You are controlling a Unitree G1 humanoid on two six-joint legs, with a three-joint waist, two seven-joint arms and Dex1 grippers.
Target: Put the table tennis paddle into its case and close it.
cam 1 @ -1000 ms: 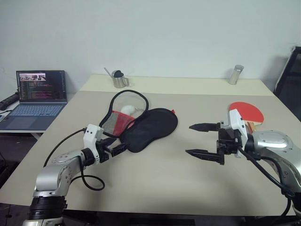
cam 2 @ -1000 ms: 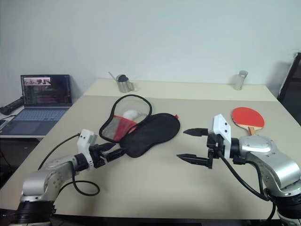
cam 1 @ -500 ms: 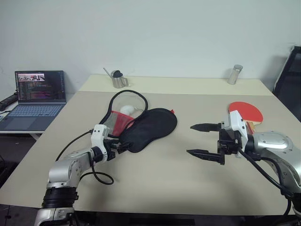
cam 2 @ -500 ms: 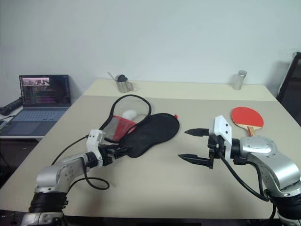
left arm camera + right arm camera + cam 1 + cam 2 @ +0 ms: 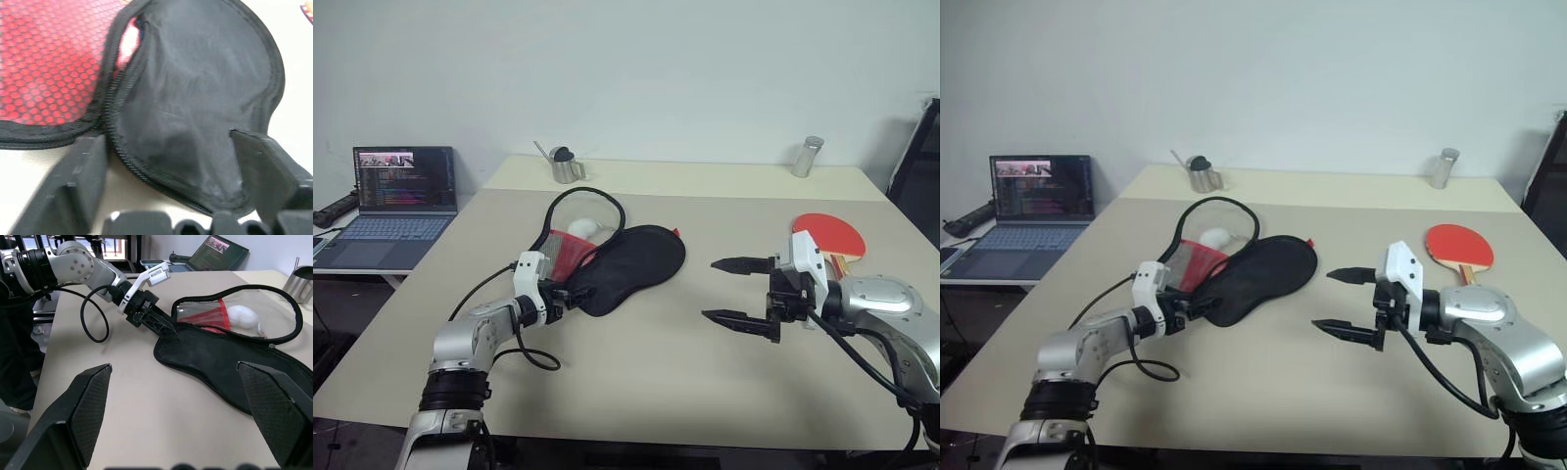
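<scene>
Since a second ago the left gripper (image 5: 570, 295) has slid forward across the table (image 5: 636, 392) and now has its two black fingers either side of the narrow handle end of the case (image 5: 625, 266); the right gripper (image 5: 736, 291) has held its place. From the left wrist view the left fingers (image 5: 78, 171) straddle the black lining's zip edge with a gap on each side, so they look part-way closed but not yet pinching; I cannot tell whether they touch the fabric.

The right gripper hangs above the table with its jaws spread wide and nothing between them, pointing across toward the case.

The case lies unzipped and folded open on the left half of the table, black lining up, its red mesh half lying beside it farther back. Its long axis runs diagonally, narrow end toward the robot's left, round end away and to the right. The table tennis paddle (image 5: 828, 236) lies flat, well apart on the far right behind the right arm, red face up, handle toward the robot.

My reading: the step in hand is securing the case. Next, the left fingers need to close on the rim and hold it steady, so the right gripper can reach over and grip the far side of the case.
</scene>
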